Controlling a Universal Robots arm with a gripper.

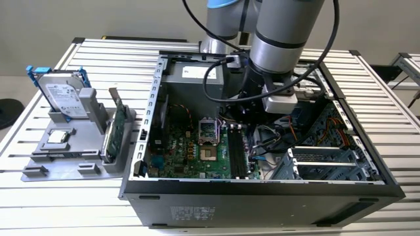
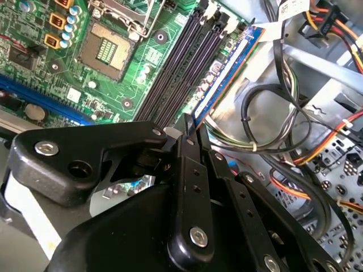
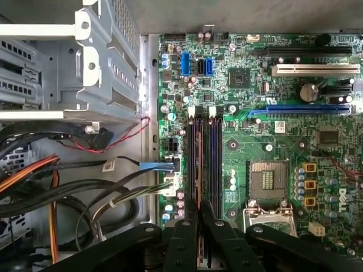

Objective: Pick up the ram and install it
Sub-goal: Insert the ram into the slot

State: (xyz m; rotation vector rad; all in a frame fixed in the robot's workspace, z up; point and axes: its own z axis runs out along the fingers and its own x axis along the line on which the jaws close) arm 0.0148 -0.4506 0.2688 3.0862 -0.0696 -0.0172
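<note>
The ram (image 2: 227, 73) is a thin dark stick with a blue edge. It is held on edge in the air above the black memory slots (image 2: 176, 68) on the green motherboard, on the side towards the cables. My gripper (image 2: 190, 127) is shut on the near end of the stick, its black fingers pressed against both faces. In the first wrist view the ram (image 3: 199, 164) shows edge-on as a thin line between the slots (image 3: 214, 158), running out from the gripper (image 3: 198, 212). It does not sit in a slot yet. In the exterior view the gripper (image 1: 239, 120) reaches down inside the open computer case (image 1: 262, 184).
Bundles of black, orange and red cables (image 2: 295, 124) lie close beside the slots. The processor socket (image 3: 266, 180) sits on their other side, and a grey drive cage (image 3: 102, 62) stands nearby. Outside the case at the exterior view's left, a grey holder (image 1: 39, 164) carries a hard drive (image 1: 62, 96) and a green card (image 1: 117, 132).
</note>
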